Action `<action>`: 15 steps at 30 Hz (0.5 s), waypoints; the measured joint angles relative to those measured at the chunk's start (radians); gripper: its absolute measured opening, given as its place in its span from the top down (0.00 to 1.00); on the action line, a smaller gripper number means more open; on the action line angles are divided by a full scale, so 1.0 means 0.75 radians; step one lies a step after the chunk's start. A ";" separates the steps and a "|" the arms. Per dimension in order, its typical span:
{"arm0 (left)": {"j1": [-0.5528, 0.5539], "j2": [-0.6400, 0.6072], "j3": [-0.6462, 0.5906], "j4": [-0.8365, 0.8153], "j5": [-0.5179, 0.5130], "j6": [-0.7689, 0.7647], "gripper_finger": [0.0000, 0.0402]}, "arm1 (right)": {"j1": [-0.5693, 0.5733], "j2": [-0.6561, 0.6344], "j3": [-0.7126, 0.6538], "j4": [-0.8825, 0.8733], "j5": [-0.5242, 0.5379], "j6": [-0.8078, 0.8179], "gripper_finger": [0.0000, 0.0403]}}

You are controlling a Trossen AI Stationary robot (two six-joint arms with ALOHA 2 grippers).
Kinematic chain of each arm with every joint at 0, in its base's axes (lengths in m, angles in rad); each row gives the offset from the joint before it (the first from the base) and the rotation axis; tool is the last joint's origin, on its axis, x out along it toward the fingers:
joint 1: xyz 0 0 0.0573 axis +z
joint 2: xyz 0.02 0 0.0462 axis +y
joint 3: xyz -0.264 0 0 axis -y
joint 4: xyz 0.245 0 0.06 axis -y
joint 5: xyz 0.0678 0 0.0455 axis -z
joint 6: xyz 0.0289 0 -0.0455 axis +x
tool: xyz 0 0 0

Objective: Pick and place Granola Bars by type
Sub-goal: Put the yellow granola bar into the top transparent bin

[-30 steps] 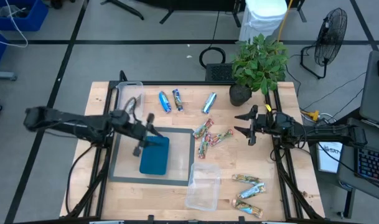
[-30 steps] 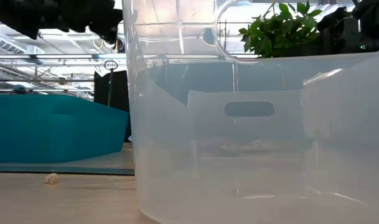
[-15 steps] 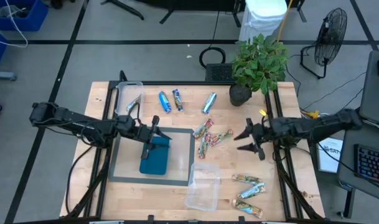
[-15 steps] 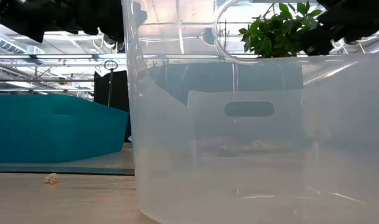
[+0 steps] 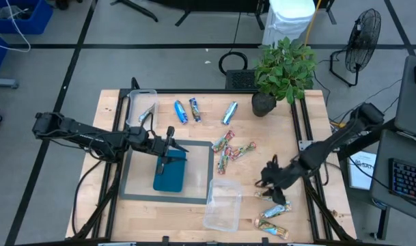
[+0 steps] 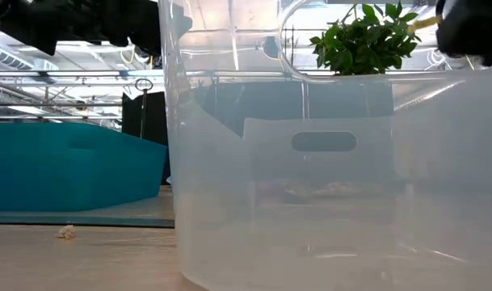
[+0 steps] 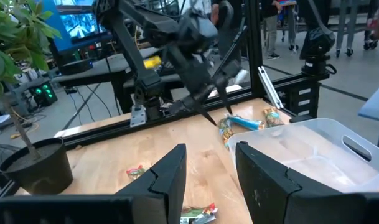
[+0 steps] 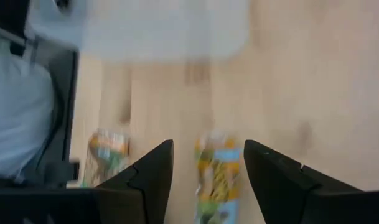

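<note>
The Granola Bars lie flat on the wooden table in three groups: blue ones (image 5: 187, 110) at the far side, red-green ones (image 5: 229, 150) in the middle, silver-tan ones (image 5: 272, 212) near right. My right gripper (image 5: 264, 181) hangs open, tipped downward, just above the silver-tan group. In the right wrist view its fingers (image 8: 149, 177) stand on either side of one silver-tan bar (image 8: 217, 168); the picture is blurred and shows no touch. My left gripper (image 5: 172, 147) stays open and level over the teal tray (image 5: 169, 174), with nothing between its fingers (image 7: 170, 180).
One clear tub (image 5: 141, 107) stands at the far left and another (image 5: 221, 203) at the near middle, beside the silver-tan bars. The teal tray sits on a grey mat (image 5: 134, 184). A potted plant (image 5: 283, 72) stands at the far right corner.
My right gripper has swung from the far right, beside the plant, toward the table's near edge and has tipped from level to pointing downward. It now hangs over the silver-tan bars. The bars and tubs have not moved.
</note>
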 joint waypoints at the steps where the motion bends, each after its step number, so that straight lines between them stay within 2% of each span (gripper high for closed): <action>1: 0.000 0.000 0.000 0.000 0.001 -0.001 0.64 | 0.003 0.032 0.000 0.000 -0.034 0.024 0.54; 4: 0.000 0.000 0.000 0.001 0.001 -0.016 0.64 | 0.002 0.107 0.000 0.001 -0.097 0.085 0.54; 10: 0.000 0.000 0.000 0.001 0.000 -0.024 0.64 | 0.010 0.207 -0.001 0.021 -0.103 0.153 0.54; 15: 0.000 0.000 0.000 0.001 0.000 0.017 0.64 | 0.010 0.254 -0.001 0.152 -0.102 0.169 0.54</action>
